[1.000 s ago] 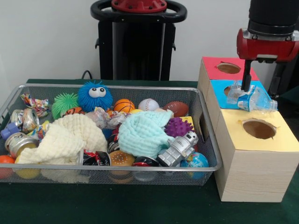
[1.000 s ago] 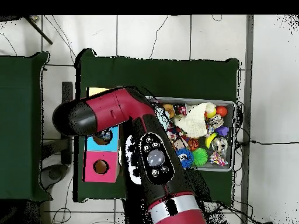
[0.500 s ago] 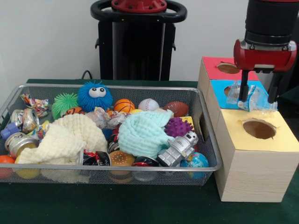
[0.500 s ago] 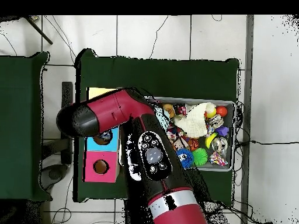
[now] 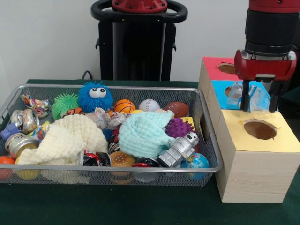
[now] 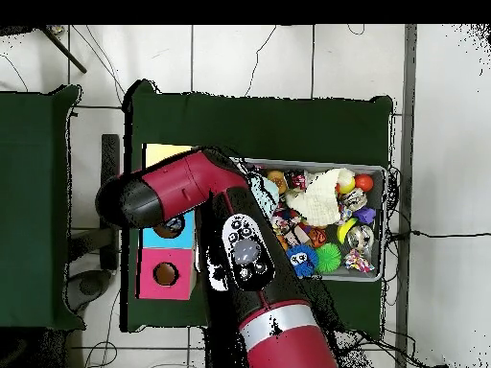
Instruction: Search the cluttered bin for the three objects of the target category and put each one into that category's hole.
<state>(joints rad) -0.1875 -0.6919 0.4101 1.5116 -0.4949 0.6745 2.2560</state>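
One clear plastic bottle with a blue label is between the two dark fingers [image 5: 244, 97] of the gripper [image 5: 258, 99], which are wide open on either side of it. It sits above the blue box [image 5: 220, 89], near that box's border with the yellow box [image 5: 253, 140], and is not over the red box [image 5: 213, 69]. The red box's hole [image 5: 226, 68] lies farther back, by the wall, partly hidden behind the gripper's red body. The yellow box's hole [image 5: 260, 129] is just in front of and below the fingers. Whether the bottle touches the blue top cannot be told.

From above, the red arm [image 6: 182, 187] reaches across the boxes and hides the gripper and the bottle; the blue box's hole [image 6: 171, 226] and the red box's hole [image 6: 166, 274] show beside it, with a corner of the yellow box [image 6: 161, 151] beyond.

The bin [image 5: 206, 136] stands just beside the boxes, crowded with things. A wrapper [image 5: 104, 116] lies crumpled near its middle, and a second wrapper [image 5: 35, 104] rests at the far left corner. Around them are a blue furry ball [image 5: 95, 96], a green spiky ball [image 5: 64, 104], a purple spiky ball [image 5: 179, 126], a toy robot [image 5: 180, 147], a mint cloth [image 5: 143, 133], a cream cloth [image 5: 65, 138] and crushed cans [image 5: 21, 131] at the left end
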